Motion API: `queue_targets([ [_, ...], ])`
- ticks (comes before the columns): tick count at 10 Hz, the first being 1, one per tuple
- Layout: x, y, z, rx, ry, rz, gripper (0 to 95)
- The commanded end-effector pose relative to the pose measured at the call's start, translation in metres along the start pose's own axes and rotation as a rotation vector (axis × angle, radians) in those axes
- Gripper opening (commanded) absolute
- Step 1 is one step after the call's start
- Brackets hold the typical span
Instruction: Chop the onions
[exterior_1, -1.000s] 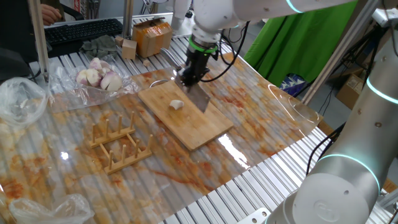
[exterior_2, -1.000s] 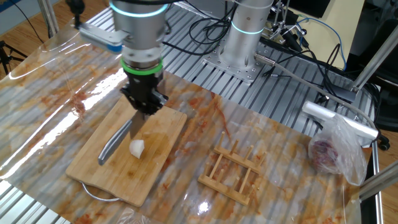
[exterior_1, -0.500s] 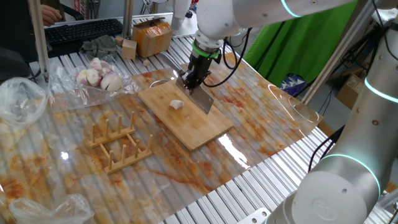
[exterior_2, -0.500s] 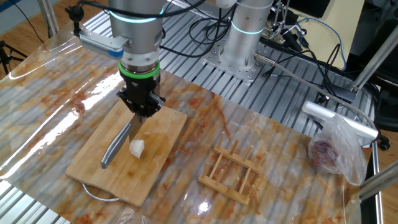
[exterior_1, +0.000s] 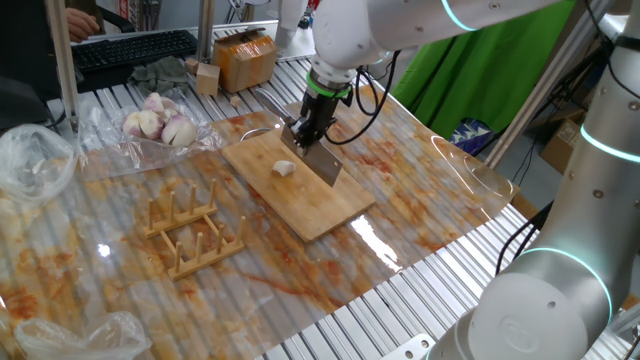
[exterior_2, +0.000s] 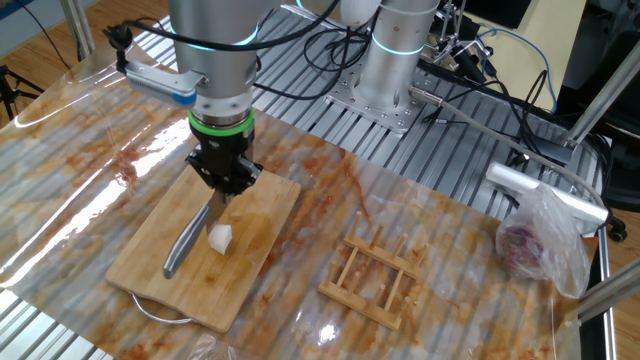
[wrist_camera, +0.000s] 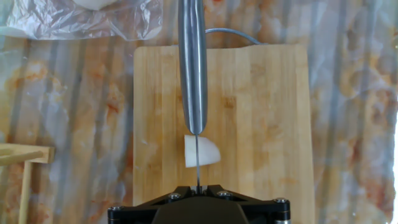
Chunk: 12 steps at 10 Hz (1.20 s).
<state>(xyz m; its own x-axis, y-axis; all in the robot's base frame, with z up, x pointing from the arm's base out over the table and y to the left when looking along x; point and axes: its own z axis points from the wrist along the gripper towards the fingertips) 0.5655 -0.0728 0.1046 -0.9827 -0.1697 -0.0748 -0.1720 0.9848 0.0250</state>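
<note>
One small pale onion chunk lies near the middle of the wooden board; it also shows in the other fixed view and in the hand view. My gripper is shut on a steel knife just above the board. In the hand view the gripper holds the knife edge-on, and the thin blade line crosses the chunk left of its middle. The handle points away from me over the board. The blade does not touch the chunk.
Whole pinkish bulbs lie on clear plastic at the back left. A wooden rack stands beside the board, also in the other fixed view. A cardboard box is behind. A plastic bag sits at the left.
My gripper has lowered the knife a little toward the onion chunk. The chunk has not moved.
</note>
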Motion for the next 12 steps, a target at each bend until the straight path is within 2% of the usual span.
queue_targets([
  [1,0.0,0.0,0.0,0.001,0.005,0.012,0.0],
  [4,-0.004,0.019,0.001,-0.003,0.007,0.043,0.0],
  [6,-0.006,0.026,0.007,-0.005,0.002,0.043,0.0],
  [7,-0.008,0.033,0.014,-0.012,-0.002,0.049,0.0],
  [12,-0.015,0.037,0.037,-0.011,-0.011,0.041,0.0],
])
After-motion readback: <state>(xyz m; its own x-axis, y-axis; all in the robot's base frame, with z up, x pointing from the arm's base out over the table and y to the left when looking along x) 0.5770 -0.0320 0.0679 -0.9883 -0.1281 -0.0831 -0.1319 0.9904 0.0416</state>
